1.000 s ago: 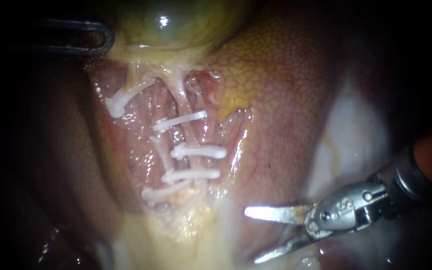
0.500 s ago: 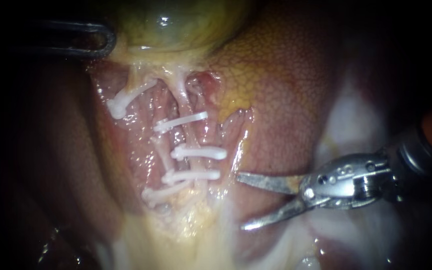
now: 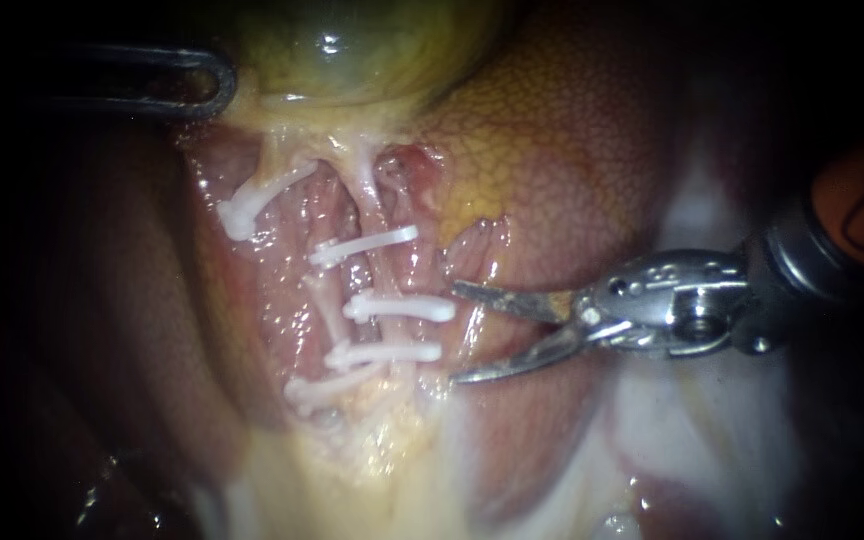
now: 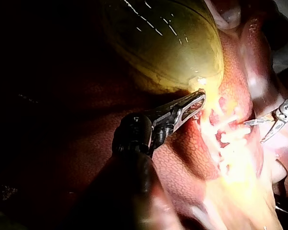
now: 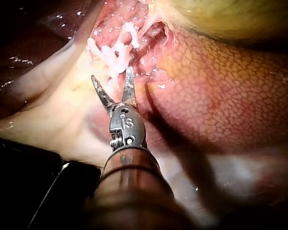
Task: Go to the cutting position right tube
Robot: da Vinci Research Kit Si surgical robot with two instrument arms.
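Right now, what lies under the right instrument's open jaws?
Wet red tissue shows between them, just beside the clips on the right tube. Whatever lies directly beneath each blade of the right instrument is covered.

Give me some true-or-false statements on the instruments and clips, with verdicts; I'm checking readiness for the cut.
1. The right instrument points its tips toward the clips. True.
2. Its blades are shut. False: a clear gap shows between them, and they grip nothing.
3. Five white clips show in the endoscope view. True.
4. The left instrument lies down among the clips. False: it sits up beside the gallbladder, apart from the clips.
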